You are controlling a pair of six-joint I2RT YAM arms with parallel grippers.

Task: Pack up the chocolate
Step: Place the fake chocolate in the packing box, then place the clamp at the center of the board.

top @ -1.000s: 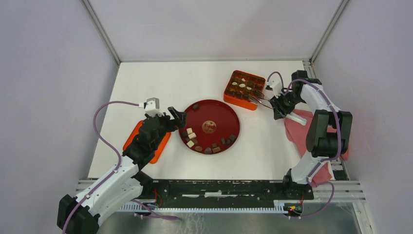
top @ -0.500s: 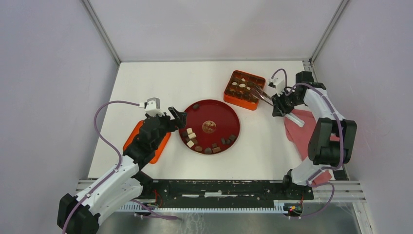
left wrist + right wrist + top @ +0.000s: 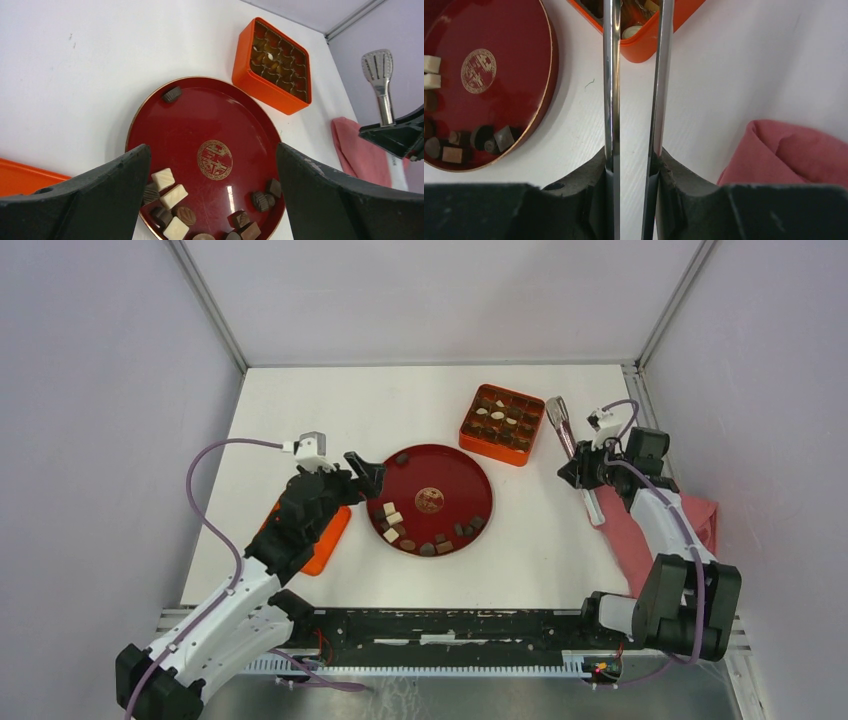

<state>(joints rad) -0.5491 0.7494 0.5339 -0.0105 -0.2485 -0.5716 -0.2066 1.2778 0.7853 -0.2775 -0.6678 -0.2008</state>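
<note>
We note the left tool [image 3: 362,476] spread apart over the plate [image 3: 210,115], chocolate [image 3: 173,196] lying below it; right tool [image 3: 585,468] clamps tongs [image 3: 560,420] beside the box [image 3: 502,424].

Red plate [image 3: 442,468], orange gridded box [image 3: 490,448] beyond it, steel tongs [image 3: 560,425], orange tray [image 3: 328,538] left, pink cloth [image 3: 622,545] right

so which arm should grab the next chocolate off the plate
Right, probably. The right tool is shut on the tongs, which suit such small chocolates, and it sits just beside the box. The left tool is open at the plate rim, nearer but bare.
</note>
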